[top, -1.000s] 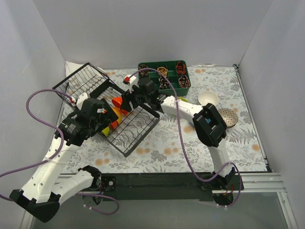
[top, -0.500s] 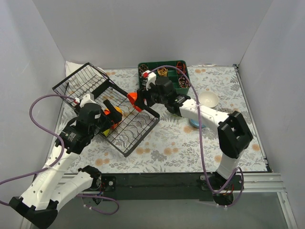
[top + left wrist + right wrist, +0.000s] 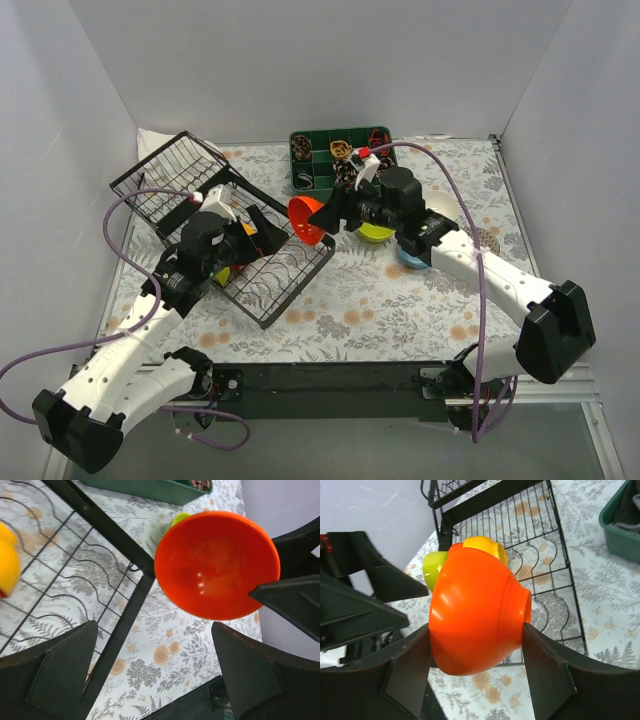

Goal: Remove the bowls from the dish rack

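— One orange bowl (image 3: 475,610) is sitting clamped between my right gripper's (image 3: 479,650) fingers, tipped on its side, hanging just off the dish rack's (image 3: 298,287) corner.
— And your left?
— My left gripper (image 3: 155,675) is hovering over the rack, jaws spread wide, gripping nothing; a yellow bowl (image 3: 487,545) is lying inside.
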Controlling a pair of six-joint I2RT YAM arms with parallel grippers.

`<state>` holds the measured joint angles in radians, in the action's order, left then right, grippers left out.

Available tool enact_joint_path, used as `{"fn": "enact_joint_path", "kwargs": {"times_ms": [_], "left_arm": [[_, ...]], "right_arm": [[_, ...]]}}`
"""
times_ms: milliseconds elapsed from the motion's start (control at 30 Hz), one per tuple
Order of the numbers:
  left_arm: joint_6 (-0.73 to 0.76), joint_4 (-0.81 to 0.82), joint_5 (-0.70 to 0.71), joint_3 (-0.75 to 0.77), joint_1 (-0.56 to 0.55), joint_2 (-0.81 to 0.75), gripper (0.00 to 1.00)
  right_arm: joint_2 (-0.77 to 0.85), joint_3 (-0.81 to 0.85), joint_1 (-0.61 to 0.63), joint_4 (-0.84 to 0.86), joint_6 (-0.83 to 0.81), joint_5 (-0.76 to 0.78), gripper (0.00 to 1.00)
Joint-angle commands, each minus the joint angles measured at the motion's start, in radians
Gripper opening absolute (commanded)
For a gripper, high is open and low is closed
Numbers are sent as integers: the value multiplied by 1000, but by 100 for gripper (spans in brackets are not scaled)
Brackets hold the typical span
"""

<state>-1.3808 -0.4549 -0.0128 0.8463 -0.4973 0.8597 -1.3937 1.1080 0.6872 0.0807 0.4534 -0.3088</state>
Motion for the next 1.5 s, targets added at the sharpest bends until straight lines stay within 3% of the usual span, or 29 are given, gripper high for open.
{"fn": "enact_joint_path", "kwargs": {"times_ms": [0,200,400,533,567,633,667,767,833,867,933,1033,1167,1333,1467], "left_arm": [[23,185,-154,-29,5,35,98],[3,260,-202,-52,5,107,98],[-32,314,-269,-62,5,183,87],[-46,321,-279,-65,3,200,67],[-46,323,-274,-66,3,199,56],[-46,325,-268,-69,3,194,44],[-40,326,-262,-70,5,193,30],[-35,323,-259,-72,3,187,13],[-29,318,-251,-75,3,185,1],[-26,315,-245,-73,5,182,0],[-11,302,-220,-69,3,179,0],[9,274,-182,-59,3,173,0],[25,226,-154,-41,3,188,0],[-4,197,-133,-18,-10,232,0],[-18,89,-2,77,-84,303,0]], "right_arm": [[96,-68,-32,85,155,-108,1],[162,-143,-46,166,251,-167,1],[185,-218,-46,290,367,-207,1],[193,-241,-46,310,384,-211,1],[194,-246,-46,310,386,-211,1],[199,-263,-46,310,392,-205,1],[202,-267,-46,310,399,-199,1],[208,-287,-51,309,406,-197,1],[211,-295,-57,309,412,-199,7],[216,-304,-60,307,412,-203,17],[228,-316,-78,288,427,-207,27],[246,-327,-106,223,409,-190,58],[248,-255,-107,-44,282,-136,75],[249,-137,-104,-278,147,9,79],[233,-64,-86,-389,71,111,75]]}}
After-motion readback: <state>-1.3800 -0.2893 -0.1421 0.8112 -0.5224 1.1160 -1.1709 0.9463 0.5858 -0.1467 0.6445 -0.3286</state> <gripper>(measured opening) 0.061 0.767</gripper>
